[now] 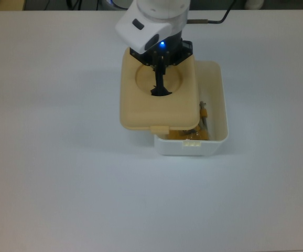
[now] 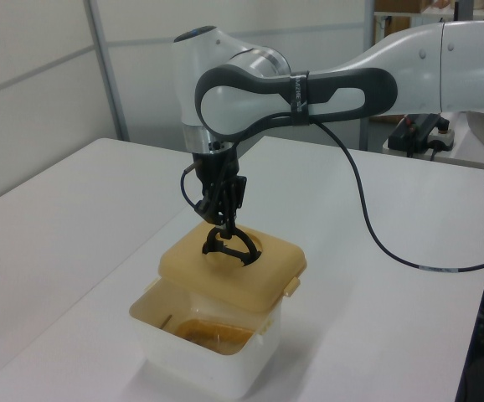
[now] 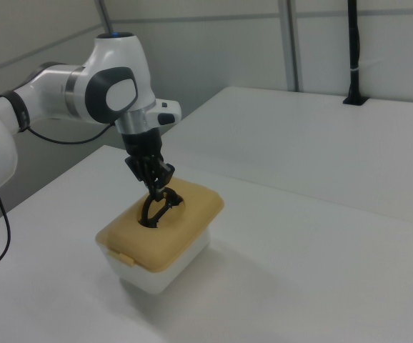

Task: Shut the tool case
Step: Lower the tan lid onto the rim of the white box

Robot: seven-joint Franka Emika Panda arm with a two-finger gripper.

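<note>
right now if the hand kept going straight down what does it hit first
The hand points down and grips the black handle of the beige lid. Straight below lies the lid's round recess, then probably the white tub; depth there is unclear.

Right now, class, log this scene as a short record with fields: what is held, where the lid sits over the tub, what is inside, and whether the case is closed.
held: lid, by its black handle, in the gripper
lid position: above the tub, offset toward the top view's left
uncovered: strip along the tub's right in the top view
inside: yellow clamp, partly visible
closed: not yet
</note>
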